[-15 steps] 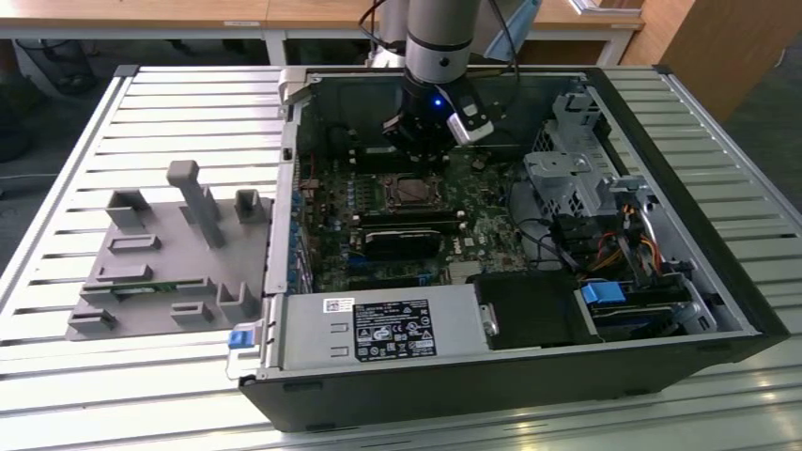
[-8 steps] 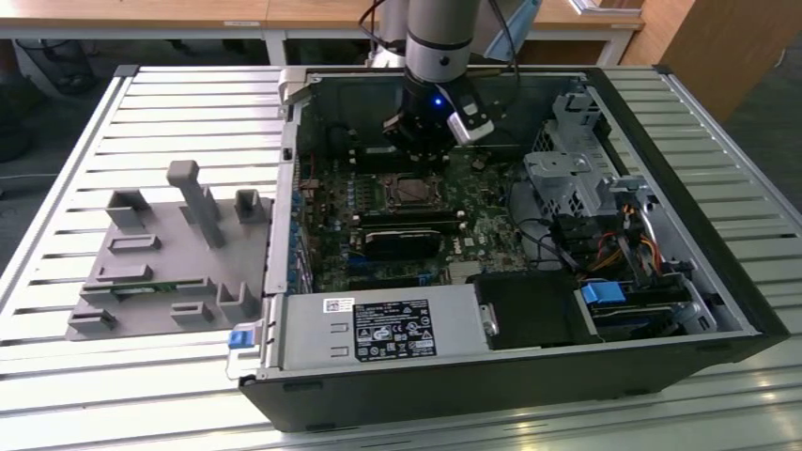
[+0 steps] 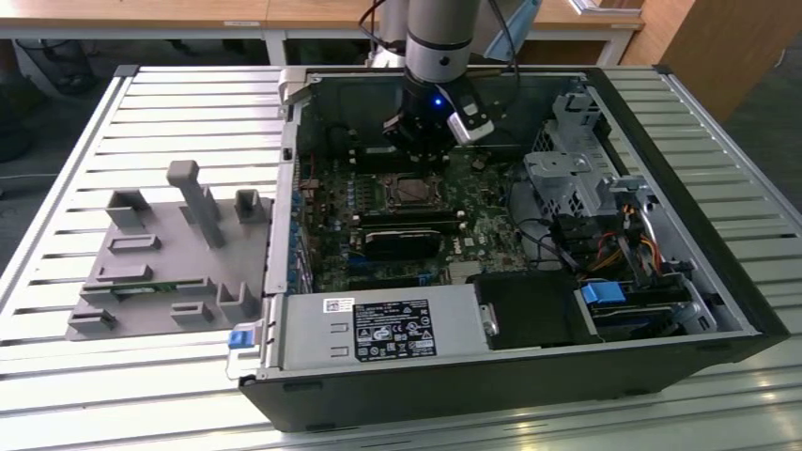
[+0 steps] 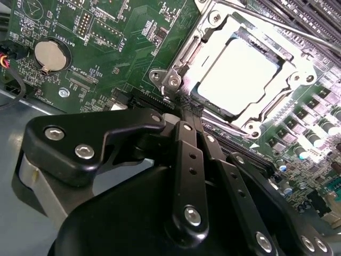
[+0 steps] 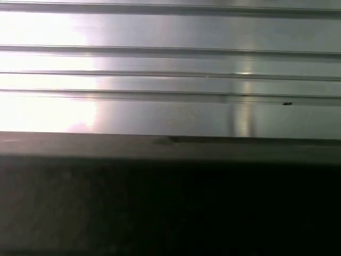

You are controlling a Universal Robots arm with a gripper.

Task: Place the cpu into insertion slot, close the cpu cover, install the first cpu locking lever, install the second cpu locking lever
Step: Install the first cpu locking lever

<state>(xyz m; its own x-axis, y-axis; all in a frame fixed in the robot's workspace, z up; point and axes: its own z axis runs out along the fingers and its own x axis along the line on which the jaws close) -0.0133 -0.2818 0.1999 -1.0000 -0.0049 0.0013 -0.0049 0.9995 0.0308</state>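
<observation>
Nearest in the second wrist view: claw, fingers pressed together w/ nothing between them, tips down at the socket's edge. Closed that way they prob. act as a narrow pusher for a lever rather than a grip. Just past the tips, the cpu lies flat in the insertion slot, silvery face up, w/ the cpu cover framing it, seemingly folded down. Beyond: green motherboard w/ coin battery. Exterior view: arm reaches into the open pc case on the slatted worktop; grey fixture sits beside it.
</observation>
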